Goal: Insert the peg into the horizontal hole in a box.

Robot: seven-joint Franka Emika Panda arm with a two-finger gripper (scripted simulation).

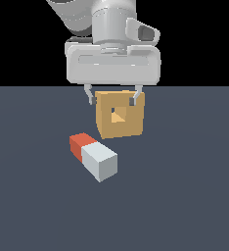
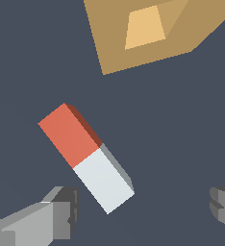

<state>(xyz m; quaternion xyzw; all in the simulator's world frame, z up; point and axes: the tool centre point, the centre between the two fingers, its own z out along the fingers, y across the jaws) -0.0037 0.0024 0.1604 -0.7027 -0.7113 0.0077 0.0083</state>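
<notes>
The peg lies flat on the dark floor, its red-orange half toward the box and its pale grey-white half toward the viewer. It also shows in the wrist view. The tan box stands behind it, with the small square hole in the face toward the viewer; the wrist view shows the box and the hole too. My gripper hangs open and empty above the floor, high over the peg, its fingertips in front of the box's top. Both fingers flank the peg's pale grey-white end in the wrist view.
The dark grey floor spreads all around the peg and the box. Nothing else stands on it.
</notes>
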